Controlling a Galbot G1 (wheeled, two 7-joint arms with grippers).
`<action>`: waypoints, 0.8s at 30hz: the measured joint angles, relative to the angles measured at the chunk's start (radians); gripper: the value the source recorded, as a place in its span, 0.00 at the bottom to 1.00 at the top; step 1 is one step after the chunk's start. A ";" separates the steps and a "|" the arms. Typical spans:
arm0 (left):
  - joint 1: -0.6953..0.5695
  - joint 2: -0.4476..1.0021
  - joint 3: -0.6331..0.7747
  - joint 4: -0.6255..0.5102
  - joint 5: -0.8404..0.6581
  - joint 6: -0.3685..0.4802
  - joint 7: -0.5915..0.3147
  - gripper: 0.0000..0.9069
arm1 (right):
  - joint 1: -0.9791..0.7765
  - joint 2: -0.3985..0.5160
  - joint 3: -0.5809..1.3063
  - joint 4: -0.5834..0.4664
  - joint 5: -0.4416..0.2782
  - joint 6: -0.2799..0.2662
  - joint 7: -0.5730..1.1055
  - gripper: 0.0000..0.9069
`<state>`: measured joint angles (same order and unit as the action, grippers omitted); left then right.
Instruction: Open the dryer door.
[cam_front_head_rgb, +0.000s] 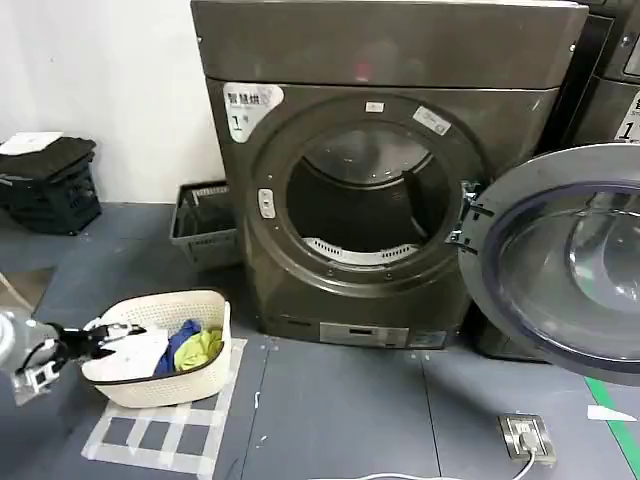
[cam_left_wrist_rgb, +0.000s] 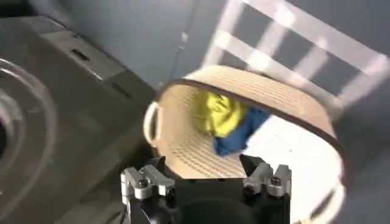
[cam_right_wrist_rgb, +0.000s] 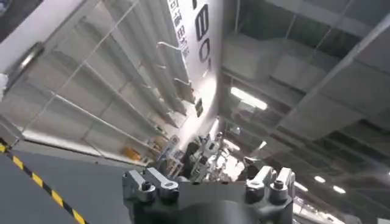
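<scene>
The dryer door (cam_front_head_rgb: 560, 260), a large round porthole with a wide dull grey ring around clear glass, stands swung fully open at the right of the head view, hinged to the right side of the drum opening; its right part is cut off by the picture's edge. The dryer (cam_front_head_rgb: 380, 190) is a big boxy front-loader in dark grey-brown brushed metal, with a white sticker bearing a "1" at its upper left front, and it stands against the far wall. Inside the round opening the drum is dark, with a pale perforated strip along its lower rim; little else there can be made out.

On the grey floor to the near left sits a cream woven plastic laundry basket (cam_front_head_rgb: 165, 365), oval with slotted walls, on white tape marks (cam_front_head_rgb: 160, 435). It holds a crumpled yellow cloth (cam_left_wrist_rgb: 220, 115), a blue cloth (cam_left_wrist_rgb: 234, 137) and something white.

The left gripper (cam_front_head_rgb: 112, 338) hangs at the basket's near left rim, its black fingers (cam_left_wrist_rgb: 154, 168) apart with nothing between them. The right gripper (cam_right_wrist_rgb: 207, 176) points upward toward a high ceiling with strip lights, its fingers likewise spread and empty.

A dark grey slatted crate (cam_front_head_rgb: 205, 225) rests left of the dryer, partly hidden by it.
</scene>
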<state>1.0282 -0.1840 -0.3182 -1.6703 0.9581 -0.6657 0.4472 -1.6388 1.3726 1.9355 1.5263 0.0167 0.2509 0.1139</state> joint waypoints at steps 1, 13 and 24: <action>-0.016 -0.007 0.015 0.010 0.019 -0.016 0.000 1.00 | -0.001 0.002 0.000 0.002 0.000 0.001 0.000 1.00; -0.443 -0.167 0.408 0.142 0.072 -0.156 0.045 1.00 | -0.017 0.027 0.004 0.026 0.019 0.008 -0.018 1.00; -0.763 -0.228 0.740 0.170 -0.155 -0.089 0.293 1.00 | -0.033 0.037 0.011 0.029 0.045 0.010 -0.046 1.00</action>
<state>0.2649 -0.4124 0.4216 -1.5004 0.8031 -0.7549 0.7400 -1.6713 1.4092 1.9464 1.5550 0.0620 0.2608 0.0681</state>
